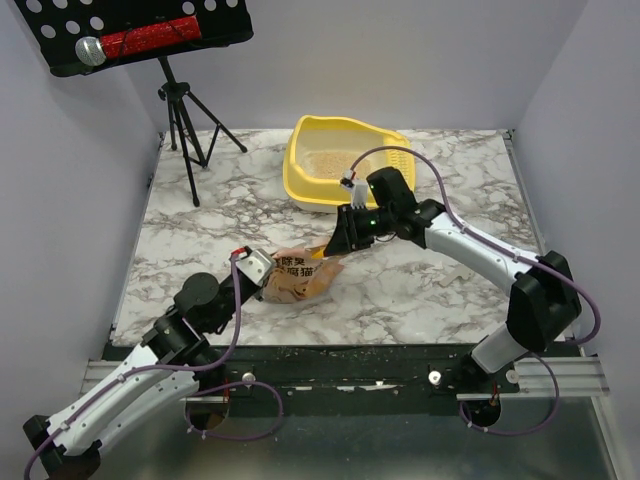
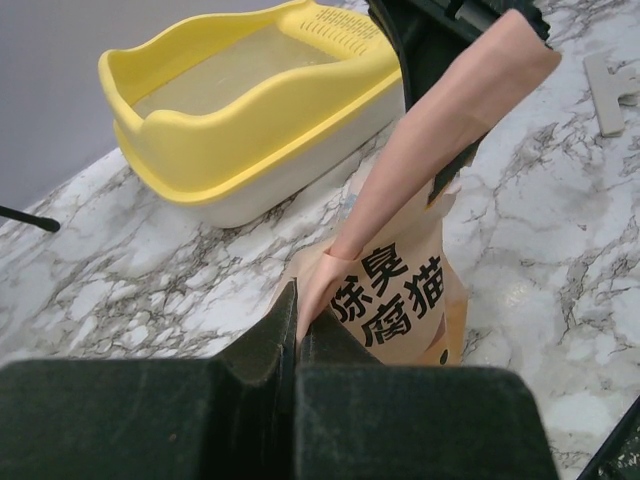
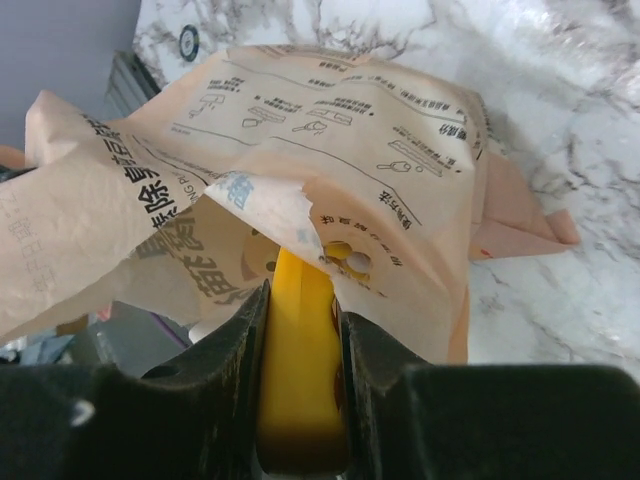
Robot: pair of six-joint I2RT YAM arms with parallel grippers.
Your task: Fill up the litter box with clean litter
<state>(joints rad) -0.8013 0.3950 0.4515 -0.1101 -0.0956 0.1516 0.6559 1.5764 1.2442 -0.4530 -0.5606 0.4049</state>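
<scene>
1. Top external: my left end effector [image 1: 260, 274] pins the near-left end of the litter bag [image 1: 300, 282], which lies on the marble counter [image 1: 200, 220]. My right end effector [image 1: 338, 245] reaches into the bag's far end. The yellow litter box [image 1: 392, 150] sits well beyond both at the back of the counter. A pale layer of clean litter [image 1: 325, 162] is already in its tray.

2. Left wrist: the fingers [image 2: 262, 345] are pressed together on a fold of the bag's edge. I judge this grip anchors the bag and props its neck up, so it cannot slide or slump while it is dug into. The litter box stands behind the bag, apart from it.

3. Right wrist: the end effector is clamped on the handle of a yellow scoop [image 3: 295, 340]. The handle runs in under the torn flap of the bag's mouth. The bowl is hidden inside, so I cannot tell whether it is loaded. The next move, in my judgement, calls for a level lift clear of the paper, then a carry to the box.
</scene>
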